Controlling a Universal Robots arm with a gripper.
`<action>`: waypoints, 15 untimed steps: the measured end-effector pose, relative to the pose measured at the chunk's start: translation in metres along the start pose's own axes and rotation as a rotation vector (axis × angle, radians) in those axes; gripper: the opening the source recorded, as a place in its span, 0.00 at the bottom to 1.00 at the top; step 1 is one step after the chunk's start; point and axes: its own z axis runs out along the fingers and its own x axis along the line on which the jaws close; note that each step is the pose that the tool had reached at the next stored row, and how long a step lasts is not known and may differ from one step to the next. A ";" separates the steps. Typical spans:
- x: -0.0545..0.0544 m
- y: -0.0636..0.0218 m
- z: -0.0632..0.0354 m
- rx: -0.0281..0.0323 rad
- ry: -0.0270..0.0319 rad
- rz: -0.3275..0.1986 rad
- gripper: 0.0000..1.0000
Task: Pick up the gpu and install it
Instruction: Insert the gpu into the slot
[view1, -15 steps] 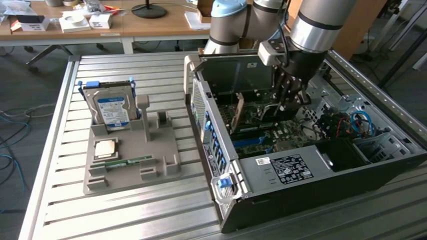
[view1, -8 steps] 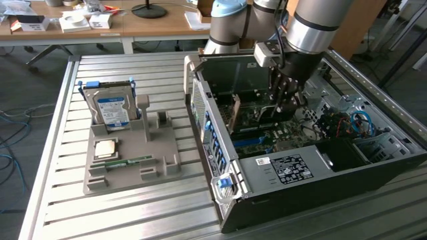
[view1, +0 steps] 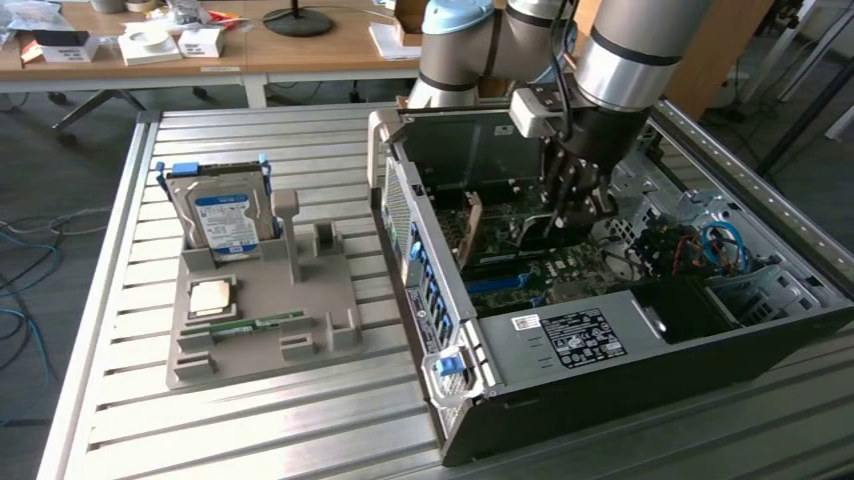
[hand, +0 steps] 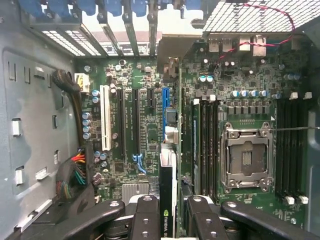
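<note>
Slatted metal table (view1: 267, 420), office desks behind. On exterior view's right: open PC case (view1: 561, 400), lying on side. On exterior view's left: grey fixture tray (view1: 334, 340) w/ hard drive (view1: 224, 220) upright, memory stick (view1: 247, 325) flat. Inside case: gripper (view1: 581, 200) (hand: 170, 212), fingers (hand: 145, 220) clamped either side of gpu (hand: 167, 175). Card held edge-on over mobo (hand: 150, 135), roughly in line w/ blue slot (hand: 165, 102), CPU socket (hand: 246, 157) off to one side (seated or just above slot: can't tell).

Slatted metal table (view1: 267, 430) carries grey holder (view1: 320, 345) and open computer case (view1: 627, 390).
</note>
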 end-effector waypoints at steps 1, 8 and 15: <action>0.000 0.0000 0.0016 -0.0001 0.0001 0.000 0.26; 0.000 0.0009 0.0125 0.0000 -0.0001 0.000 0.26; 0.000 0.0009 0.0127 0.0000 0.0001 0.000 0.26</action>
